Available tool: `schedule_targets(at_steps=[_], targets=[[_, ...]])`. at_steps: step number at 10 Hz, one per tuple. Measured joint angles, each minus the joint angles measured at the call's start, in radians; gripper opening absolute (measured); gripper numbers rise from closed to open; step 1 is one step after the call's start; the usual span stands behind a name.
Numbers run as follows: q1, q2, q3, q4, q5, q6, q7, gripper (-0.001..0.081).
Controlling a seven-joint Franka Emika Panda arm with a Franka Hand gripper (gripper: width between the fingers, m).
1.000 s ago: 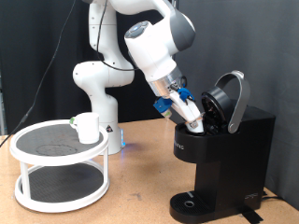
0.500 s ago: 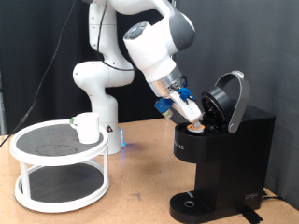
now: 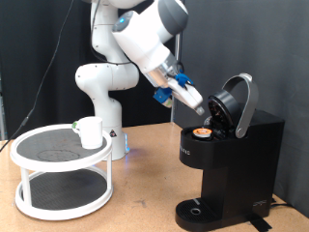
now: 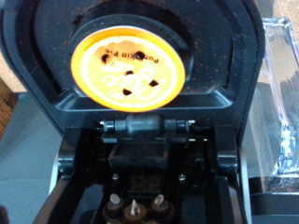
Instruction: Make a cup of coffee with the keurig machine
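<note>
Gripper (image 3: 200, 104) released, empty, just above open keurig machine (image 3: 232, 159). Pod (image 3: 202, 132) seated in chamber; confirm flush. Cup (image 3: 90, 131) on rack (image 3: 60, 174).

Matt black plastic keurig machine (image 3: 232, 159), glossy white ceramic-looking cup (image 3: 90, 132), smooth wooden table (image 3: 145, 208), shiny orange pod lid (image 4: 127, 67)

White two-tier stand, wooden table, black backdrop.

A round white two-tier stand (image 3: 60, 176) sits at the exterior view's left on a light wooden table (image 3: 145, 198); its upper shelf has a dark grey surface inside a white rim, with white legs running down to a lower shelf of the same kind. A black curtain (image 3: 39, 48) hangs behind, and a thin dark cable (image 3: 64, 39) runs down in front of it.
</note>
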Motion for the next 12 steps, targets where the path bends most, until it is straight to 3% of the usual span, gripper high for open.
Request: schedule_targets(at_steps=[2,5,9,12], targets=[[0.0,0.004,0.001,0.0,0.003,0.003,-0.005,0.0734],[-0.002,-0.037,-0.015,0.005,0.081,-0.008,-0.029,0.0734],[-0.004,-0.112,-0.049,0.049,0.127,-0.066,0.004,0.0734],[-0.006,-0.121,-0.057,0.069,0.127,-0.084,0.026,0.0734]])
